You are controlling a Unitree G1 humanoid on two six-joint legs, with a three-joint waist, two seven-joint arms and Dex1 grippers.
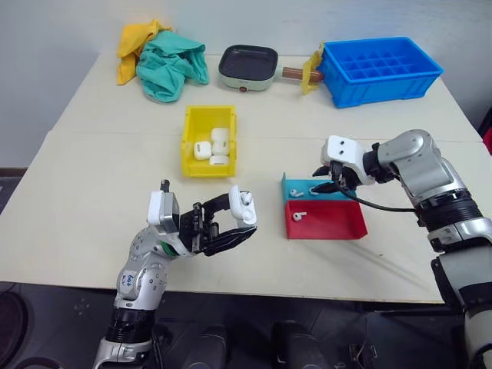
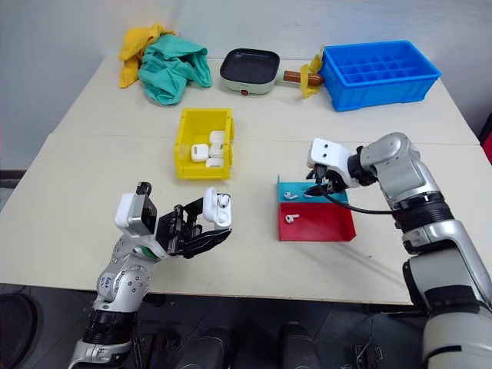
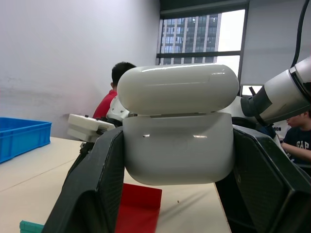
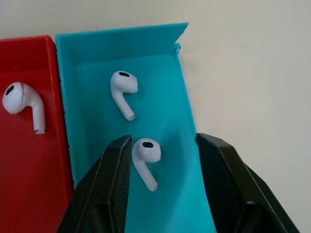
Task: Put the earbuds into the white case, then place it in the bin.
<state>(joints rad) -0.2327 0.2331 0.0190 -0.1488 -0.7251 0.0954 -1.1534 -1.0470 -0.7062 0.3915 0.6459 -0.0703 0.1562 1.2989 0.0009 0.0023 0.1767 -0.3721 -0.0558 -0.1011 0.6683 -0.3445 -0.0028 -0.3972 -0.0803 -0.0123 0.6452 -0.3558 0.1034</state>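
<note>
Holding the white case (image 1: pixel 244 206) lid-open for loading, the left pincer (image 1: pixel 223 223) waits; the right pincer (image 4: pixel 163 160), part-open, straddles an earbud (image 4: pixel 145 156) in the teal tray (image 4: pixel 167 73).

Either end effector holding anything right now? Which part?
The left end effector grips the small glossy white case by the two sides of its lower body, lid ajar. The right end effector straddles a tiny white earbud in the teal tray, not yet gripping.

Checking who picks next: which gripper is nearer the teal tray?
Right. The right gripper hovers over the teal tray, fingers open around an earbud. The left gripper is off to its side, shut on the white case.
</note>
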